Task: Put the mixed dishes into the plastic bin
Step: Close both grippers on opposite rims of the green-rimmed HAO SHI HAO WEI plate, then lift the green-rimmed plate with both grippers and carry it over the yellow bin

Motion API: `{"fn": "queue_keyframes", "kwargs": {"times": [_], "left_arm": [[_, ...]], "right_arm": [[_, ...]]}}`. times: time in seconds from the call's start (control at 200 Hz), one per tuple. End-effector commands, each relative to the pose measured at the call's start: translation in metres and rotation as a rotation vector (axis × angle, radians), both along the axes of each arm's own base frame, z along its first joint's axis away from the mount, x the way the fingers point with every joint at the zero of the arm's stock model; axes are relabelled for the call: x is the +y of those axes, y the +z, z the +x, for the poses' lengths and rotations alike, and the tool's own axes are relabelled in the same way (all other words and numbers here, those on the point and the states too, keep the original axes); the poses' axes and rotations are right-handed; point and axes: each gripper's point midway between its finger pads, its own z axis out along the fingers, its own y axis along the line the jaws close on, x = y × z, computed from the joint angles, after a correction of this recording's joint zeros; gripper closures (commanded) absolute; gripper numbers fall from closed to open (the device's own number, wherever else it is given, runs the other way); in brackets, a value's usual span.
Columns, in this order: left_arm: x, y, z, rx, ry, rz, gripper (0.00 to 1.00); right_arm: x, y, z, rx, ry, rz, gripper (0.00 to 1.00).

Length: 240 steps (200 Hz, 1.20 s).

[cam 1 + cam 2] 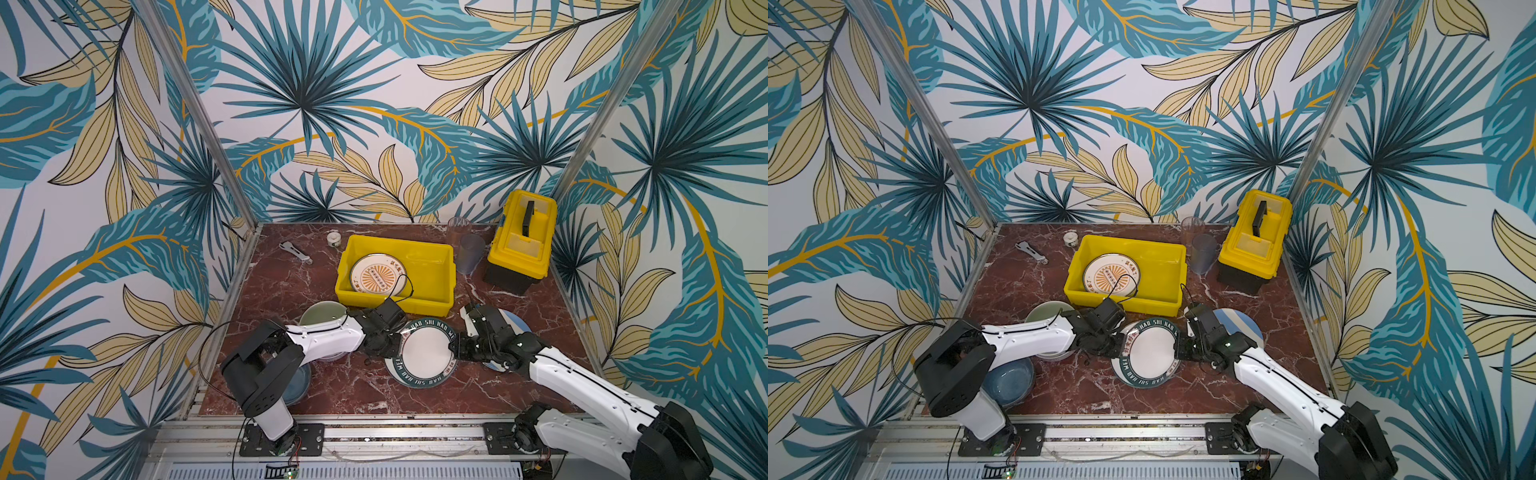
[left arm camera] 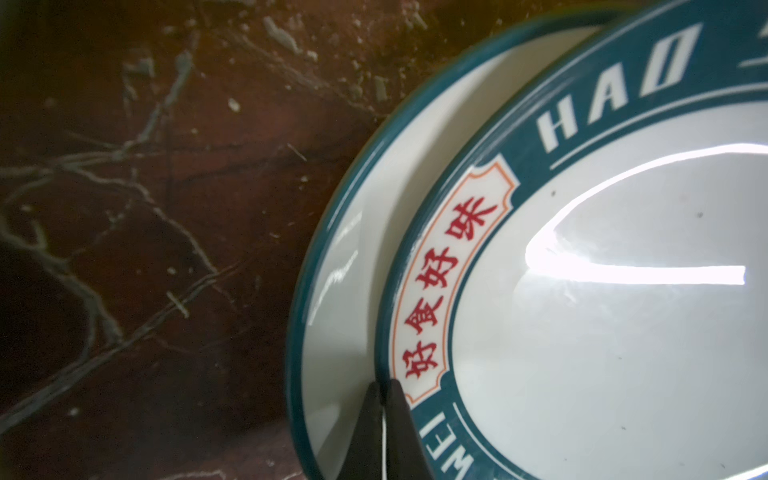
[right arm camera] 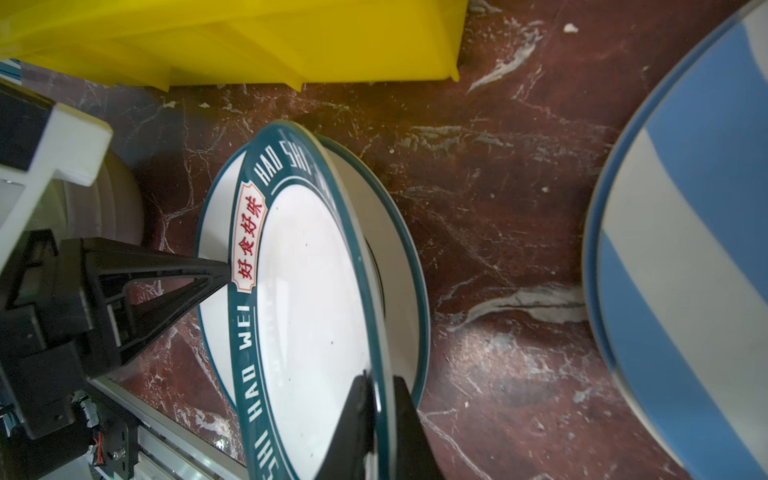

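The table (image 1: 291,291) is dark red marble-look stone with white veins, square, scattered with pale crumbs in the wrist views. Three walls close it in, covered with wallpaper (image 1: 316,104) of teal palm fronds and cream leaves on white. Two aluminium posts (image 1: 199,112) rise slanting from the far corners, and a slotted metal rail (image 1: 395,434) along the near edge carries both arm bases.

The bin (image 1: 395,301) sits at the middle far part of the table, with a sunburst plate (image 1: 378,274) leaning inside at its left end. Right of it stand two tumblers (image 1: 471,253), then a toolbox (image 1: 521,237) in the far right corner. A wrench (image 1: 296,251) and a tape roll (image 1: 333,238) lie far left.

Just in front of the bin, the lettered plate (image 1: 426,349) is held from the right side. The left gripper (image 1: 400,340) has its fingers (image 2: 399,415) shut against the plate's left rim, and the right gripper (image 1: 453,347) has its fingers (image 3: 353,419) clamped on the opposite rim. The plate tilts above a lower plate (image 3: 399,266) with a teal edge, which rests on the table.

A striped plate (image 1: 515,322) lies flat beside the right gripper. A green bowl (image 1: 320,313) shows behind the left arm, and a blue bowl (image 1: 299,382) sits near the left base.
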Motion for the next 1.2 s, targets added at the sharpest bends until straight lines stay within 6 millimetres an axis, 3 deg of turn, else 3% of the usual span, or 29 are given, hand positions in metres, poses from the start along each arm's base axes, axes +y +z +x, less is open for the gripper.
{"fn": "queue_keyframes", "kwargs": {"times": [0.0,0.145,0.305,0.456,0.691,0.806,1.006,1.197], "left_arm": [[-0.002,-0.001,0.000,0.008,-0.020,0.015,0.93],[-0.010,0.012,0.005,-0.007,-0.027,-0.014,0.92],[-0.021,0.046,0.013,-0.050,-0.038,-0.065,0.71],[-0.017,0.084,0.026,-0.109,-0.031,-0.083,0.63],[0.039,0.128,0.054,-0.186,0.082,-0.085,0.53],[0.074,0.148,0.078,-0.280,0.172,-0.061,0.51],[0.121,0.175,0.115,-0.390,0.269,-0.014,0.47],[0.165,0.176,0.141,-0.422,0.352,0.100,0.47]], "right_arm": [[0.001,0.004,-0.006,0.022,0.021,-0.005,0.94],[-0.003,0.009,-0.010,0.035,0.029,-0.031,1.00],[-0.008,0.022,-0.013,0.018,0.043,-0.054,1.00],[-0.008,0.043,-0.013,-0.028,0.079,-0.053,1.00],[0.002,0.092,-0.012,-0.103,0.165,-0.010,1.00],[0.006,0.114,-0.004,-0.133,0.180,0.015,1.00],[0.008,0.149,0.027,-0.190,0.133,0.050,1.00],[0.007,0.166,0.065,-0.236,0.055,0.036,1.00]]}}
